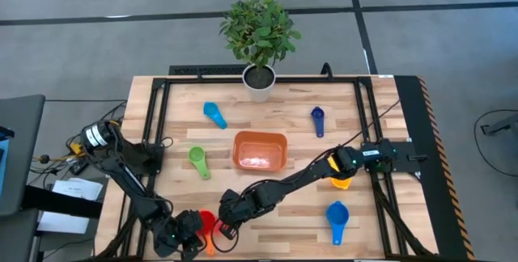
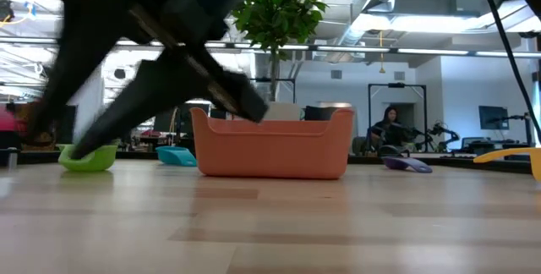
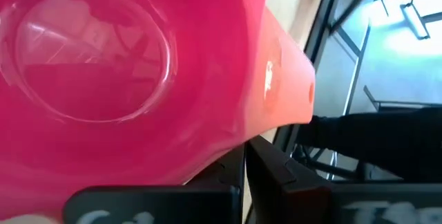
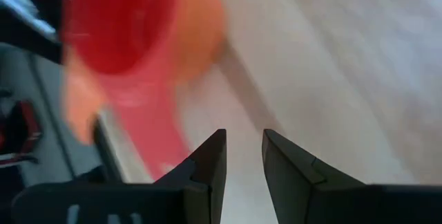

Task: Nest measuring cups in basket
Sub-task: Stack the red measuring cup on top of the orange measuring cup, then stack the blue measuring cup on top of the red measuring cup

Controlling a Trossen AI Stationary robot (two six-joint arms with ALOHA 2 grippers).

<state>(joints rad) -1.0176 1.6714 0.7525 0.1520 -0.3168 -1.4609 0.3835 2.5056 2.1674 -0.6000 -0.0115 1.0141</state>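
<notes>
From above, both arms are crowded into the near edge of the bench point(image 1: 283, 205): the left gripper point(image 1: 188, 236) sits right at the red cup point(image 1: 206, 221), which seems to be nested with an orange cup point(image 1: 212, 244), and the right gripper point(image 1: 229, 220) is just beside it. That's the worry: two arms this close could bump and knock the stack off the edge. The basket point(image 1: 260, 150) sits mid-bench holding no cups, with the light blue cup point(image 1: 214, 114), navy cup point(image 1: 317, 119), green cup point(image 1: 198, 160), yellow cup point(image 1: 341, 181) and blue cup point(image 1: 337, 216) scattered around it. Low view mostly shows a dark arm sweeping past in front of the basket point(image 2: 270, 143), green cup point(image 2: 89, 157) off to one side, so nothing about the grip from there. Left wrist view is filled by the red cup point(image 3: 124, 72) and the fingers point(image 3: 276, 172) look clamped on its edge, though honestly it's so close I'd call that a best guess. Right wrist view: fingers point(image 4: 210, 158) slightly apart, holding nothing, red cup point(image 4: 124, 30) and orange cup point(image 4: 200, 23) ahead. A handoff here could easily drop the cup.
</notes>
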